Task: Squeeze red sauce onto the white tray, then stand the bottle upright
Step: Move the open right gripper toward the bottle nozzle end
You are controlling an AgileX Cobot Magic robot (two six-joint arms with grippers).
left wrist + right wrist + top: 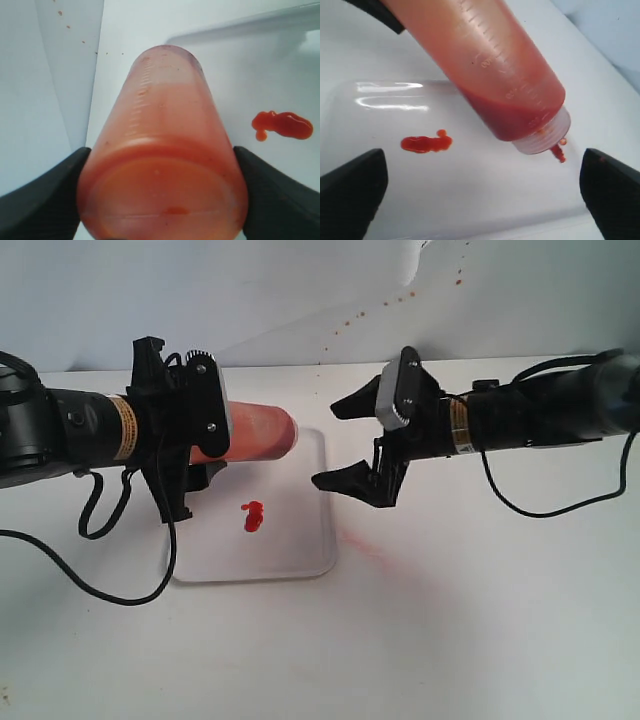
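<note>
The left gripper (pixel 170 430) is seen closed on the bottle (pixel 255 433) near its base, with the bottle held on its side above the left part of the white tray (pixel 290 540) and its neck tipped down toward the tray. The right gripper (pixel 328 445) is shown wide open and empty at the tray's right edge. A small blob of red sauce (pixel 252 517) is seen near the tray's middle, and the tray is set on the pale worktop (pixel 450 620).
</note>
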